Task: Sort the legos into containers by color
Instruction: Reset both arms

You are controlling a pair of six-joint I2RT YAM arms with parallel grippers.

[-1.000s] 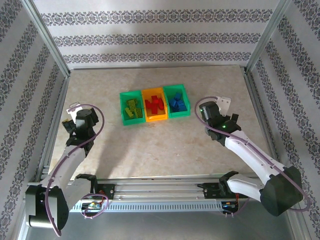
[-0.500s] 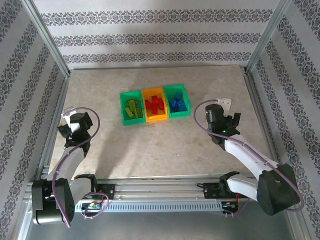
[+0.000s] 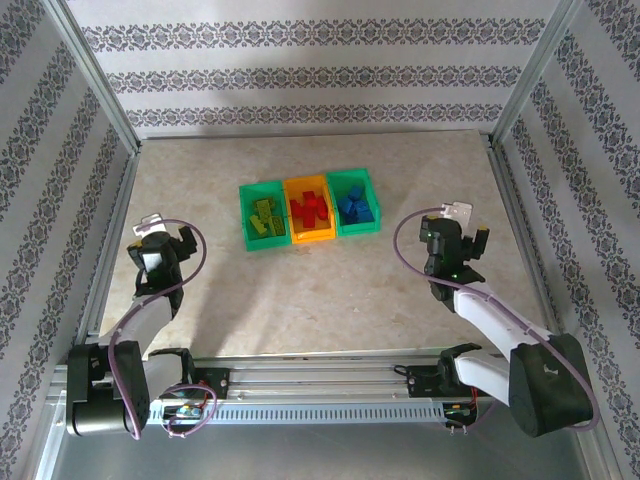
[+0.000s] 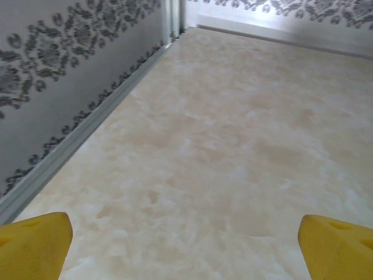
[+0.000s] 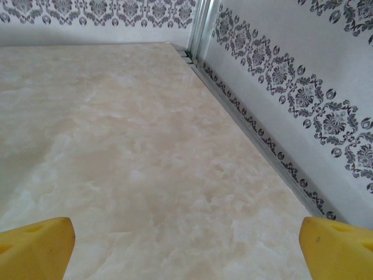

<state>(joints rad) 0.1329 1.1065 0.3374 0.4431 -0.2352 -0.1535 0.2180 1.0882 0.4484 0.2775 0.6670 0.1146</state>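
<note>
Two yellow fingers [image 4: 35, 242] of the left gripper [image 3: 165, 233] are spread wide apart, and there is nothing between them. Under them is the bare table [image 3: 320, 290]. The left gripper sits well to the left of the containers [image 3: 246, 225] and nearer to the arm bases than they are. The right gripper [image 3: 458, 226] has its yellow fingers [image 5: 341, 248] spread wide too, and it holds nothing. It sits to the right of the containers, also nearer to the arm bases. The containers are three bins joined in a row. The legos lie inside them: yellow-green legos [image 3: 264, 218] in the left green bin, red legos [image 3: 309, 208] in the orange bin [image 3: 312, 238] in the middle, and blue legos [image 3: 354, 206] in the right green bin [image 3: 358, 230]
</note>
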